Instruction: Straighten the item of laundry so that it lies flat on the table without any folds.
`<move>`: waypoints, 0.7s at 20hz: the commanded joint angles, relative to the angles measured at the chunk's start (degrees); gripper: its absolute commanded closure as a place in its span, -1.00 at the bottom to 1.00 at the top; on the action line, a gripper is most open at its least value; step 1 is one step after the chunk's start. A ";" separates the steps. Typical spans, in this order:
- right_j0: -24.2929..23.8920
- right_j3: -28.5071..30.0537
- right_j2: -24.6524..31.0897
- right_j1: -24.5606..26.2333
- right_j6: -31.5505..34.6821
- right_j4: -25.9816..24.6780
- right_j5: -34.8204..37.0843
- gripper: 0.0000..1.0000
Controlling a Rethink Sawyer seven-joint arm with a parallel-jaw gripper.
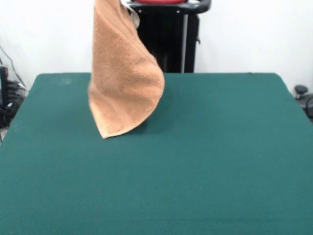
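The item of laundry [124, 83], an orange-tan terry towel, hangs in the air from above the picture's top edge, draped in a long fold that narrows to a point. Its lowest corner [104, 136] reaches down to the table [205, 161] left of centre; I cannot tell whether it touches the dark green surface. A shadow lies on the table just right of that corner. A small pale grey piece [134, 17] shows at the towel's upper right edge, and I cannot tell what it is. The gripper is above the picture and out of view.
The black pedestal [168, 41] stands behind the table's far edge. Cables and dark boxes [6, 95] sit off the left side. A black object [302, 93] lies off the right corner.
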 commanded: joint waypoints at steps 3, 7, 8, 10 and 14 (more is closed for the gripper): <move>9.87 -2.54 -1.31 -8.07 13.07 -5.53 19.46 1.00; 13.98 -3.34 -1.82 -6.74 18.88 -5.76 19.27 1.00; 14.92 -3.55 -1.92 -6.37 20.41 -5.94 19.14 1.00; 16.51 -3.54 -2.32 -5.47 22.65 -6.15 18.10 1.00; 20.25 -3.66 -2.19 -3.97 29.99 -7.14 16.20 1.00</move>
